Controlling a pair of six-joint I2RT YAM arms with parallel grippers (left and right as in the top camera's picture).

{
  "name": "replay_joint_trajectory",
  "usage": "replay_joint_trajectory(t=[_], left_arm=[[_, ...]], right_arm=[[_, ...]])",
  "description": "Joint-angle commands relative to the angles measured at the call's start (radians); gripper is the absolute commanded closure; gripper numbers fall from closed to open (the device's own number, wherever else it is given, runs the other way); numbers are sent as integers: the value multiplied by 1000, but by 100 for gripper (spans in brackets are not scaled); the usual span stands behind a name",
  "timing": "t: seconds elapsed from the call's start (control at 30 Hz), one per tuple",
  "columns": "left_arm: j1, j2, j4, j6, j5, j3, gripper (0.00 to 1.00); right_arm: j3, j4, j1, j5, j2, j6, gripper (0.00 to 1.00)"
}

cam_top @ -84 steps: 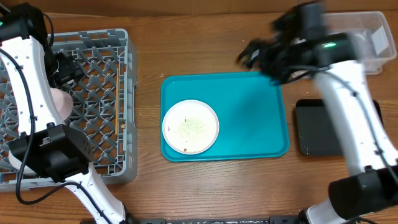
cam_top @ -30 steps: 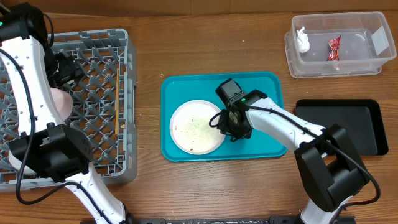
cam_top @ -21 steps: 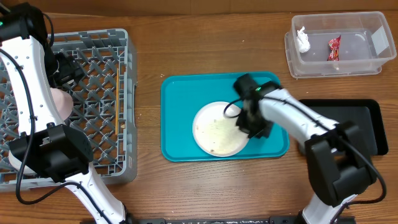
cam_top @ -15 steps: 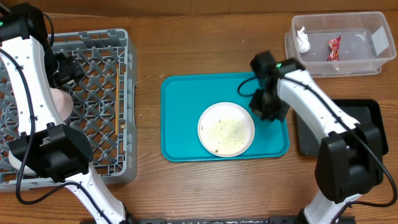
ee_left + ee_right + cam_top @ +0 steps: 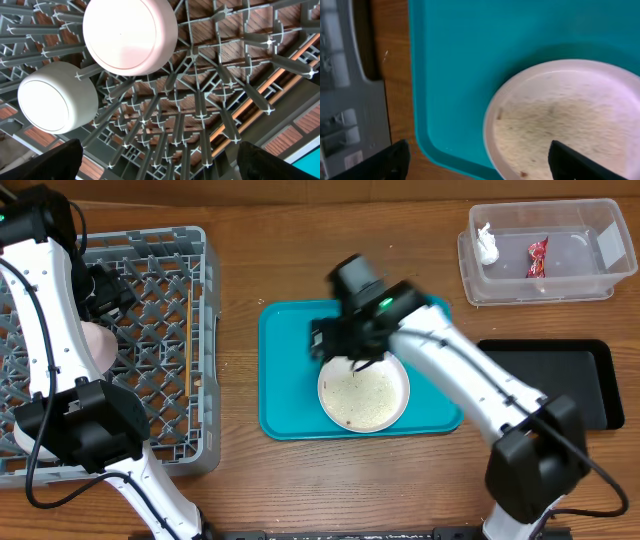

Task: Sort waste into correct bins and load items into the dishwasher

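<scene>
The large white plate [image 5: 363, 393] lies on the teal serving tray [image 5: 290, 330] with white rice-like bits [image 5: 360, 390] on it. My right gripper [image 5: 345, 340] hovers over the plate's far left rim, open and empty. In the right wrist view the plate [image 5: 570, 120] lies between my spread fingers [image 5: 390, 160]. My left gripper [image 5: 105, 290] hangs open over the grey dish rack [image 5: 205, 300]. Its wrist view shows a pale bowl [image 5: 130, 35], a white cup [image 5: 57, 97] and chopsticks [image 5: 255, 100] in the rack. The tissue [image 5: 487, 243] and the red wrapper [image 5: 537, 257] lie in the clear tub [image 5: 610, 225].
The black tray [image 5: 560, 380] lies right of the teal tray, below the tub. The rack's corner [image 5: 345, 100] shows left of the teal tray [image 5: 470, 65] in the right wrist view. Bare wooden table lies between rack and tray.
The plate slid from the tray's left part to its right-middle. My right gripper then let go of it and swung from its right side to above its far left rim. The left arm stayed still.
</scene>
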Motion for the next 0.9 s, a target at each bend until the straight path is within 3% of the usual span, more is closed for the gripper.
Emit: replay_joint_trajectory(t=[0.0, 0.07, 0.23, 0.33, 0.4, 0.63, 0.87], left_arm=[[-2, -18, 0, 8, -13, 20, 0], [-2, -18, 0, 8, -13, 20, 0], [-2, -18, 0, 8, -13, 20, 0], [-2, -18, 0, 8, -13, 20, 0], [-2, -17, 0, 8, -13, 20, 0], [-2, -18, 0, 8, -13, 20, 0], [-2, -18, 0, 8, -13, 20, 0]], right_arm=[[-35, 20, 104, 177, 20, 107, 8], [-36, 19, 159, 252, 51, 136, 8], [-36, 20, 230, 327, 122, 137, 27], [-36, 23, 256, 333, 180, 165, 49], [-36, 14, 265, 334, 206, 164, 59], [-36, 11, 266, 334, 224, 164, 75], [-81, 32, 266, 341, 229, 169, 81]])
